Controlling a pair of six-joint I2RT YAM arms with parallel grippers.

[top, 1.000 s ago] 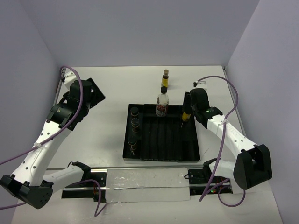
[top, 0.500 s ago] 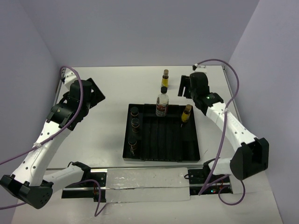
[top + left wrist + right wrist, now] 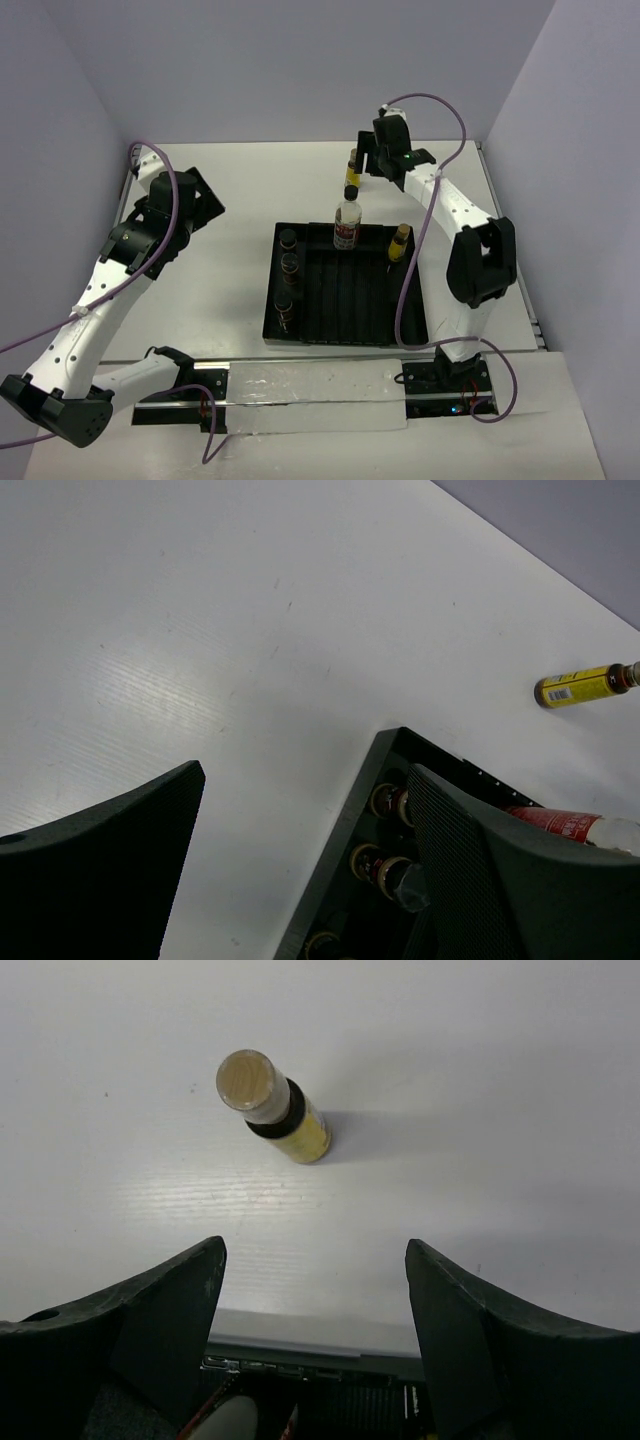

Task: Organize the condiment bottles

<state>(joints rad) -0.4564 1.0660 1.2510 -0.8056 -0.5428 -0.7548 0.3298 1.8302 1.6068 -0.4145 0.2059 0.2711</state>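
Lab cell: plain walls (image 3: pixel 300 70), white table (image 3: pixel 250 190)

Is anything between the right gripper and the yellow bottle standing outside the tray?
Nothing visible. In the right wrist view the right gripper is open, and only table surface lies between it and the yellow bottle, which stands upright just ahead of the fingers.

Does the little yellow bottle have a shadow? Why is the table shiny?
Right wrist view: the slim yellow bottle casts a soft shadow toward the frame's right; light glints in streaks off the white table. Left wrist view: the same streaky sheen on the table.
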